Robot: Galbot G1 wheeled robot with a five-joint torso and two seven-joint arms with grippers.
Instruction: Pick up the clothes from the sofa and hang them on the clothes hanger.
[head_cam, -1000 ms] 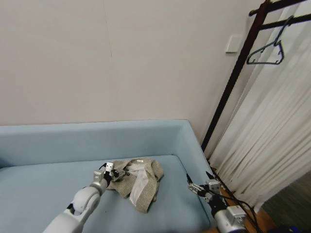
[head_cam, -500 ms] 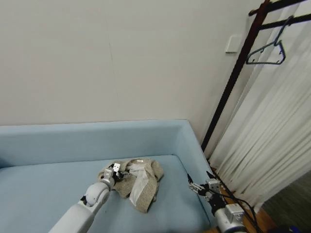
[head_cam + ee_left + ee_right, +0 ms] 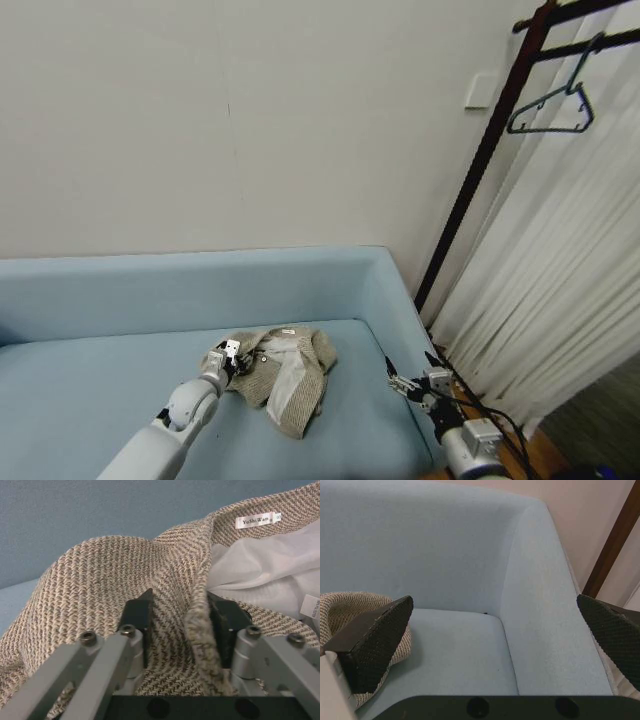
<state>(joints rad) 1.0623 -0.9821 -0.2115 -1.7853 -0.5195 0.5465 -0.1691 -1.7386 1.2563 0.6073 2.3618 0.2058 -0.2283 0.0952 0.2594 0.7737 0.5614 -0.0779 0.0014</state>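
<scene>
We see one jacket point(image 3: 278, 372), and it lies crumpled on the seat of the pale blue sofa point(image 3: 300, 275), towards the sofa's right end and close to the backrest. It is a beige and brown herringbone weave. Its white lining point(image 3: 260, 565) is turned out where the front falls open. We count two white labels. One label point(image 3: 255, 520) is sewn at the collar and carries printed letters, and a second tag point(image 3: 312, 607) sits on the lining.

The left gripper point(image 3: 232, 358) is down on the left part of the jacket. In the left wrist view its two black pads point(image 3: 139, 622) stand apart with a raised fold of the weave between them. The fold lies against one pad, and we do not see it pinched from both sides.

The right gripper point(image 3: 408, 384) hangs low by the sofa's right armrest, well apart from the jacket. Its two textured fingers point(image 3: 375, 640) are spread wide with nothing between them.

We count one grey-green hanger point(image 3: 548, 105), which is bare. It hangs from the bar of the dark rack point(image 3: 480, 165) high on the right, beside the white curtain point(image 3: 560, 290).
</scene>
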